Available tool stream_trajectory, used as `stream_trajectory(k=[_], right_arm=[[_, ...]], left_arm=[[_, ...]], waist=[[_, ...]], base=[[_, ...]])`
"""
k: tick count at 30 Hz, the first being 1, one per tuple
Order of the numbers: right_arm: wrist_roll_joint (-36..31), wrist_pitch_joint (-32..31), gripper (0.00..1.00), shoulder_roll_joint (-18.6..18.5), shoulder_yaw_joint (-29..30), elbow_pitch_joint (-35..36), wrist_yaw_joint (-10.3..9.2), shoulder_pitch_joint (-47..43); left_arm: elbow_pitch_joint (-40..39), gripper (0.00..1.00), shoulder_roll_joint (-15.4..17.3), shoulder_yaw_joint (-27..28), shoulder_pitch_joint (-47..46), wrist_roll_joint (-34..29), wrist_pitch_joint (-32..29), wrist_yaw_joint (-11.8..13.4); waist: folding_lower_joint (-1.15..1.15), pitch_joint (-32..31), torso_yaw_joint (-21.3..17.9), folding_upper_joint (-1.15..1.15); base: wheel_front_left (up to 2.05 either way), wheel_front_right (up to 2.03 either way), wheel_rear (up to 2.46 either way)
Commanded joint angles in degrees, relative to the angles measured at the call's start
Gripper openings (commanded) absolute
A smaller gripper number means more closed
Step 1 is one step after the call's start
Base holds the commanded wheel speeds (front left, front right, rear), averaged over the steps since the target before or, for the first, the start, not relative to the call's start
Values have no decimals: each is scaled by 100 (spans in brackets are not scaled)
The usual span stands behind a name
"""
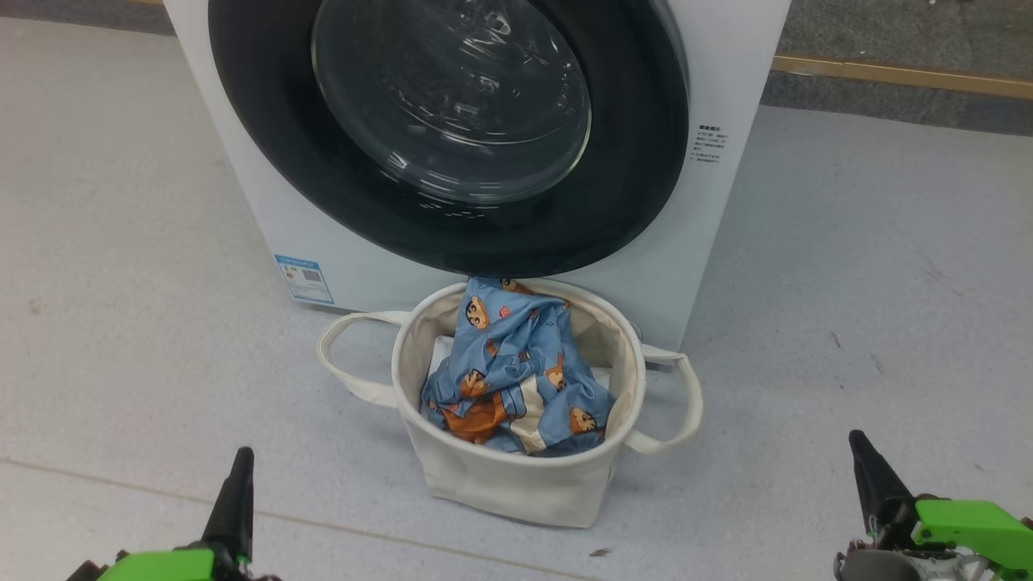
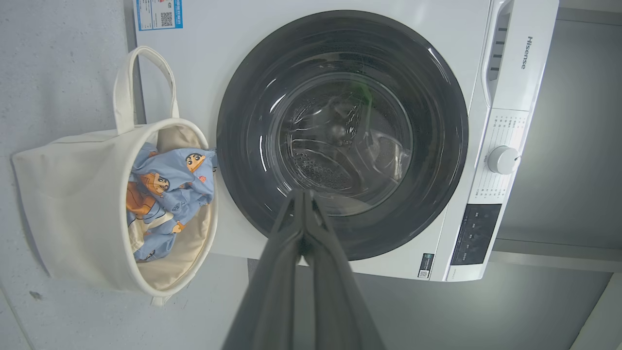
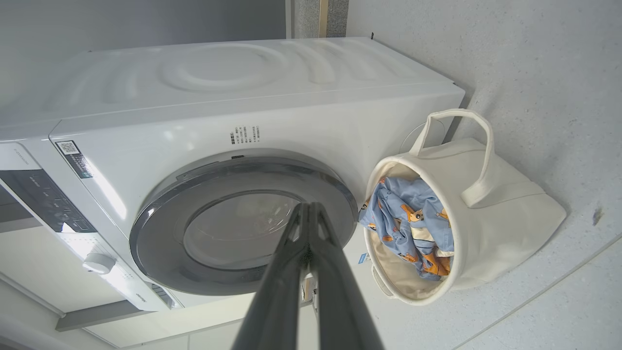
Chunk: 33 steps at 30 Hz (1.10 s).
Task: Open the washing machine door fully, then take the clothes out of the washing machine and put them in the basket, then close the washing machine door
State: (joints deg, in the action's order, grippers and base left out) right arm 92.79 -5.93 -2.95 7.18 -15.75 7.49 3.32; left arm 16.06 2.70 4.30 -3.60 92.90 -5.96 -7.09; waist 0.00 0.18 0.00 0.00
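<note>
washer (image 1: 730,234): white front-loader on grey floor (image 1: 121,323), takes up top of head view. Blue label (image 1: 304,278) on lower front corner, robot's left side.
door (image 1: 646,161): shut, wide black rim flush on washer front, clear glass bowl at centre. Drum holes visible thru glass in left wrist view.
controls: knob (image 2: 503,159) + dark panel (image 2: 476,233) on strip above door.
basket (image 1: 500,484): cream canvas, upright on floor, directly in front of washer, below door's lower rim. Back rim just beside washer front; touching or not, can't tell.
handles (image 1: 339,355): two loops, one per side, sticking outward.
clothes (image 1: 516,371): in basket. Light blue w/ orange-brown cartoon figs + beige patch, bunched up, heaped toward back. One peak pokes above back rim, up to door's lower edge in head view. Contact w/ door: can't tell.
white sheet (image 1: 442,355): flat, in basket under clothes, edge shows on robot's left side.
L gripper (image 1: 240,472): lower left of head view, fingers pressed together, nothing between them, tips pointing toward washer. Green housing at base. Well apart from basket.
R gripper (image 1: 859,448): lower right of head view, fingers together, empty, tips lean slightly inward. Well apart from basket.
wrist views: each gripper's closed fingers line up on door glass, basket off to one side.
</note>
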Motion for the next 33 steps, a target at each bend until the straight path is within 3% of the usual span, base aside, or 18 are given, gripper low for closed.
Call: stream_trajectory(k=[1,33], right_arm=[[-34,-29,0,-20,-100,174,0,283],[-47,-41,0,-10,-85,174,0,285]], left_arm=[[-202,0,43,192,-256,-49,-29,-40],[-202,0,33,206,-257,-60,-40,-40]], waist=[[0,0,0,0],[0,0,0,0]], base=[[0,0,0],[0,0,0]])
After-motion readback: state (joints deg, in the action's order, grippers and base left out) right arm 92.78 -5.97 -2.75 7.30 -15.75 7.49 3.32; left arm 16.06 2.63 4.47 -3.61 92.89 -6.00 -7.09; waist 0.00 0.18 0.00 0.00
